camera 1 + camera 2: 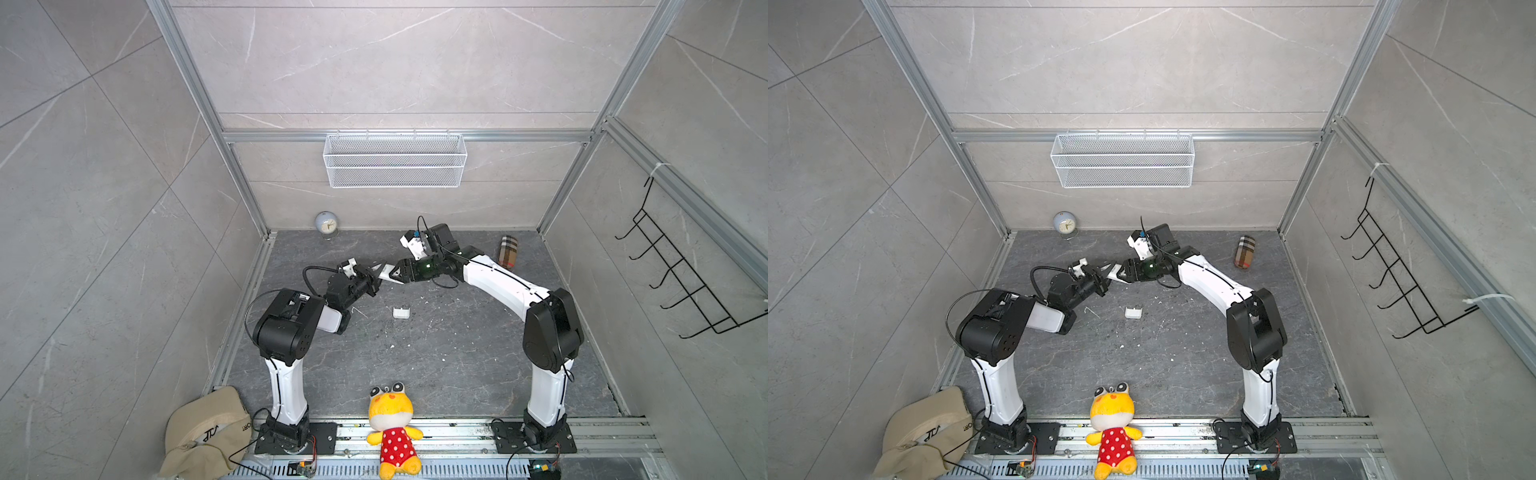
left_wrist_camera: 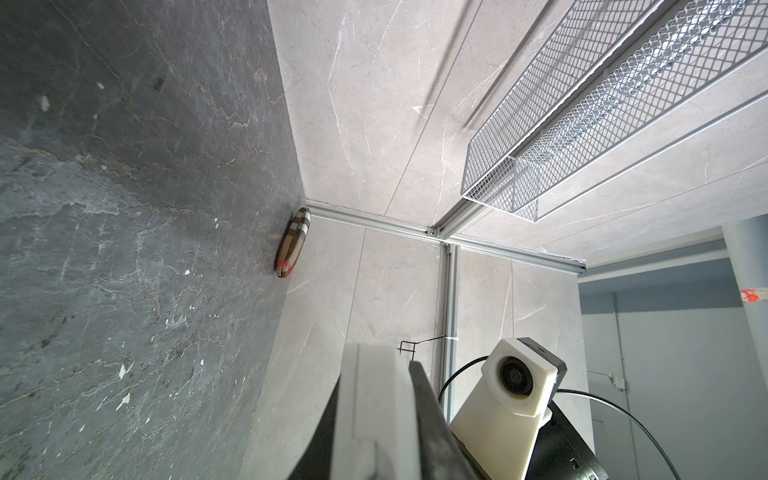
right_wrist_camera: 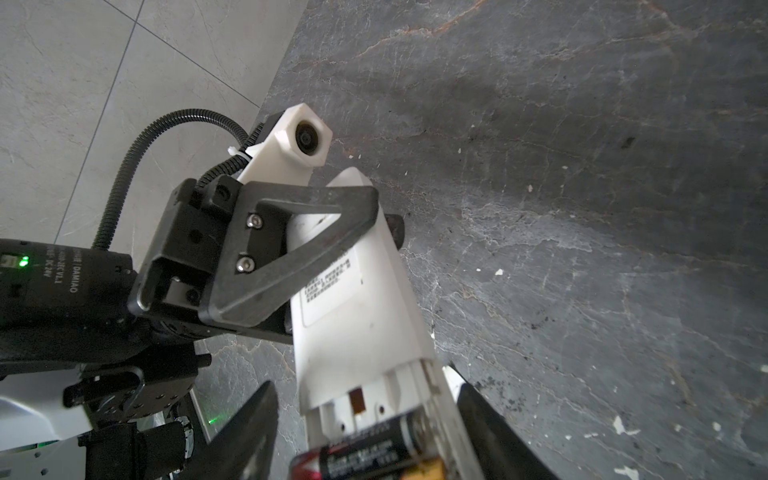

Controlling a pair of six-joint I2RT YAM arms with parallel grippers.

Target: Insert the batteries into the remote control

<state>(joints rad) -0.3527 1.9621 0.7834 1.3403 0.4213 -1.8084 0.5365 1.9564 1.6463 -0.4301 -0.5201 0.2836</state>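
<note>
We found both top views bright and evenly lit, with soft shadows on the dark grey stone floor (image 1: 415, 365) and lines bending at the edges. In the wrist views the close white plastic remote control (image 2: 374, 415) and black cylindrical battery (image 3: 374, 451) were blurred.

A white wire basket (image 1: 395, 160) is hung on the back wall (image 1: 395, 75), a round clock (image 1: 326, 224) and a plaid case (image 1: 508, 252) are set near its foot, a black hook rack (image 1: 681, 274) is fixed to a side wall (image 1: 715, 124), and a yellow plush toy (image 1: 392, 428) and a beige cap (image 1: 203, 432) are seen in front.
</note>
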